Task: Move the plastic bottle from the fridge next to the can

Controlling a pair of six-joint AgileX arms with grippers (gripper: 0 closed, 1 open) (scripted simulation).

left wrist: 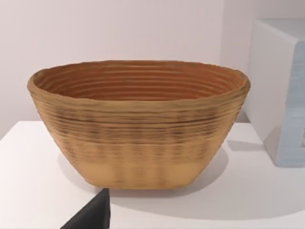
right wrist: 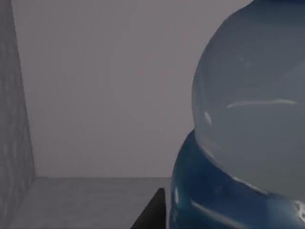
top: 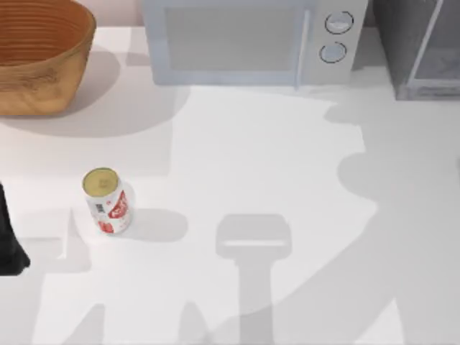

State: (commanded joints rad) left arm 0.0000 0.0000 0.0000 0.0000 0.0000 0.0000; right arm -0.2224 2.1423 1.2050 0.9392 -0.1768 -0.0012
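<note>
The can [top: 108,201], white and red with a gold top, stands upright on the left part of the white table. The fridge [top: 424,50] is the grey cabinet at the table's back right corner. Inside its grey walls [right wrist: 19,119], the right wrist view looks from very close at the plastic bottle [right wrist: 248,119], clear with a blue-green label. A dark part of my right gripper [right wrist: 151,212] sits right beside the bottle. My left arm [top: 8,241] is parked at the table's left edge, left of the can.
A woven brown basket [top: 36,57] [left wrist: 138,124] stands at the back left. The white microwave [top: 244,39] with two round knobs is at the back middle, between basket and fridge. The arms cast shadows on the table [top: 287,180].
</note>
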